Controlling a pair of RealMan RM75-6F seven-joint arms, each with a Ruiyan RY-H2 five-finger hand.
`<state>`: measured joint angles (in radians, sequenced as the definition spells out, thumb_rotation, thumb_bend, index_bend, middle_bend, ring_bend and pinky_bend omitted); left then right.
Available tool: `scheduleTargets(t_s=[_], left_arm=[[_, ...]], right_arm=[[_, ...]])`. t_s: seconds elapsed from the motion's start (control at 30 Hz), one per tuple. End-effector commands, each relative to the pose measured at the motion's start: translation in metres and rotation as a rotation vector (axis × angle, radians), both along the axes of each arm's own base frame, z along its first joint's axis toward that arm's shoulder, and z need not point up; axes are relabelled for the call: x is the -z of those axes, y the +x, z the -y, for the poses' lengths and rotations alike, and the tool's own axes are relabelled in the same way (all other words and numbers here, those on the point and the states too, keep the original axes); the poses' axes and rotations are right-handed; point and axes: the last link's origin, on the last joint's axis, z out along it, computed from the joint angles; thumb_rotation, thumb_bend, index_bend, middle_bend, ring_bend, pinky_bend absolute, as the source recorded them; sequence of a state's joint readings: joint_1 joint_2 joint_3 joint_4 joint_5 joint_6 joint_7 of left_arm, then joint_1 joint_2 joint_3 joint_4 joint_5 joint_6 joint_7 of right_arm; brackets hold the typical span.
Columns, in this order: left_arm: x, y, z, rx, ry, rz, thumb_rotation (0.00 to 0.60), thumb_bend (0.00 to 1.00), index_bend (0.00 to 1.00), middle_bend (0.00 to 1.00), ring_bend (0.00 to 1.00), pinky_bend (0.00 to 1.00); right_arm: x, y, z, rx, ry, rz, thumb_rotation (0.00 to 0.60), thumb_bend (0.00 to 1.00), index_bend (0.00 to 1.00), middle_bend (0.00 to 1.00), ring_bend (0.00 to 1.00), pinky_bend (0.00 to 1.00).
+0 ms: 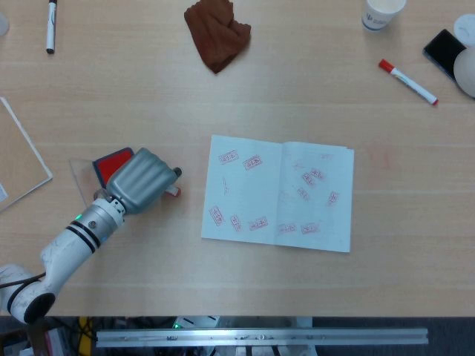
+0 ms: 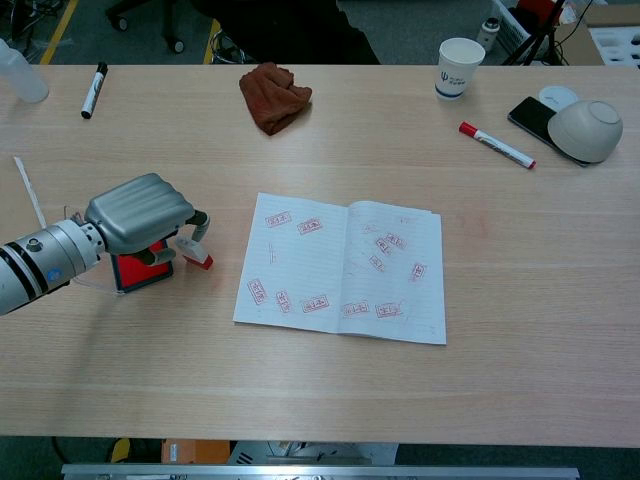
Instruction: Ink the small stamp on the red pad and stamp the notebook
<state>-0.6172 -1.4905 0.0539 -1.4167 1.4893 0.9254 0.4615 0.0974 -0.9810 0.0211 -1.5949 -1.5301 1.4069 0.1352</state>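
The small stamp [image 1: 172, 191] [image 2: 194, 252] sits tilted, red base low, just right of the red ink pad [image 1: 111, 165] [image 2: 132, 270]. My left hand [image 1: 141, 179] [image 2: 140, 212] covers most of the pad, and its fingers curl down around the stamp's pale handle, not yet gripping it. The open notebook [image 1: 278, 193] [image 2: 345, 268] lies at the table's middle, to the right of the hand, with several red stamp marks on both pages. My right hand shows in neither view.
A brown cloth [image 1: 217, 31] and a black marker [image 1: 50, 26] lie at the back left. A paper cup [image 2: 459, 67], a red marker [image 2: 497, 145], a phone [image 1: 444, 50] and a bowl [image 2: 585, 130] sit at the back right. A clear sheet [image 1: 18, 159] lies at the left edge.
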Motion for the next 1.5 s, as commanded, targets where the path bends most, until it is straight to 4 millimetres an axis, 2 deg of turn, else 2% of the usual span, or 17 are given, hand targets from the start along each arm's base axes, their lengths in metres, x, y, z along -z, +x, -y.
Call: scheduleTargets(t_s=[0.03,1.03,1.5], left_arm=[[0.000,-0.001,0.002,-0.007,0.000,-0.003,0.600,0.26,0.46,0.98,1.00,1.00],[0.008,0.013,0.006,-0.010,0.008,0.029,0.600,0.26,0.48,0.98,1.00,1.00],[0.013,0.013,0.007,-0.016,0.015,0.022,0.600,0.26,0.48,0.98,1.00,1.00]], right_arm=[[0.000,0.000,0.000,0.001,0.000,0.000,0.600,0.29,0.35,0.33,0.23,0.35],[-0.003,-0.005,-0.002,0.011,-0.001,0.000,0.600,0.29,0.35,0.33,0.23,0.35],[-0.004,-0.005,-0.003,0.011,-0.002,0.002,0.600,0.29,0.35,0.33,0.23,0.35]])
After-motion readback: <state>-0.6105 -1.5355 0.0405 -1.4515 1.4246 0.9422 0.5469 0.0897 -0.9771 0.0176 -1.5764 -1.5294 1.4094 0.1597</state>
